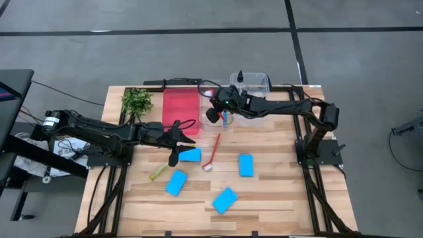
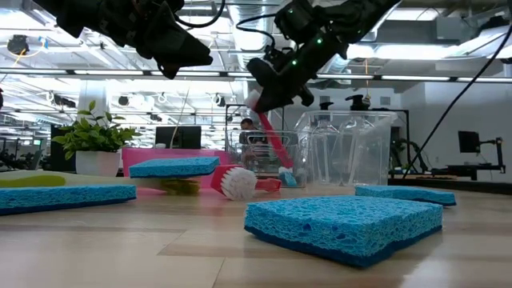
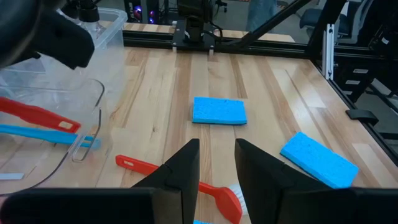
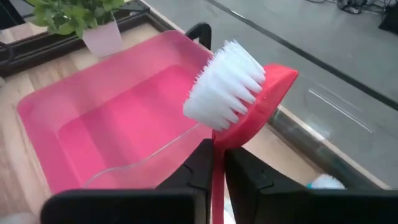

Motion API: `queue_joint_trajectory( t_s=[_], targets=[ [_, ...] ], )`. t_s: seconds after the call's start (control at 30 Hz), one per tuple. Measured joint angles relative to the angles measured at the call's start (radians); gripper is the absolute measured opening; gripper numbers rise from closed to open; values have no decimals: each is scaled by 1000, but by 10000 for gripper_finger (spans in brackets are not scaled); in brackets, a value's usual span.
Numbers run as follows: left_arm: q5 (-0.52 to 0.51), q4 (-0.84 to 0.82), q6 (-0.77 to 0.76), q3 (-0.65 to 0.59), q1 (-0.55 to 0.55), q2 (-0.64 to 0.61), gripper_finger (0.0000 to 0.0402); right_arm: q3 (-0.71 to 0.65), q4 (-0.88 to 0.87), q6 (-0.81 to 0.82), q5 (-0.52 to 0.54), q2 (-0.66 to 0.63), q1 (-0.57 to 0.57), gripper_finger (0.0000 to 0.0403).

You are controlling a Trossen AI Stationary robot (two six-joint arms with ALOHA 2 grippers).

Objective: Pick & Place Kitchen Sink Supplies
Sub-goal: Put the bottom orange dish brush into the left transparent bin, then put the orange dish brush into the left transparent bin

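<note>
The right tool [image 4: 217,163] pinches a red brush [image 4: 239,93] by its handle, up in the air, with the red tray [image 4: 118,118] just ahead. Next it needs to put the brush down and let go. The left tool [image 3: 216,165] waits, partly open, above another red brush [image 3: 180,183] on the counter [image 3: 273,93].

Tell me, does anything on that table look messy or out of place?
Somewhat. Four blue sponges lie scattered at odd angles, and a red brush and a yellow-green brush lie loose on the wood. The right gripper holds another red brush bristles-up.
</note>
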Motion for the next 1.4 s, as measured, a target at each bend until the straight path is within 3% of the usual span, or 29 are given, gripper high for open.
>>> queue_joint_trajectory(
  t_s=[0.53, 0.83, 0.97, 1.17, 1.4],
  targets=[
    [0, 0, 0, 0, 0, 0, 103, 0, -4, 0, 11, -7, 0, 161],
    [0, 0, 0, 0, 0, 0, 103, 0, 10, -33, 11, -8, 7, 178],
    [0, 0, 0, 0, 0, 0, 103, 0, 30, -175, 12, -17, 40, 169],
    [0, 0, 0, 0, 0, 0, 103, 0, 13, -530, 12, -52, 164, 152],
    [0, 0, 0, 0, 0, 0, 103, 0, -154, -801, 11, -68, 318, 127]
  ],
)
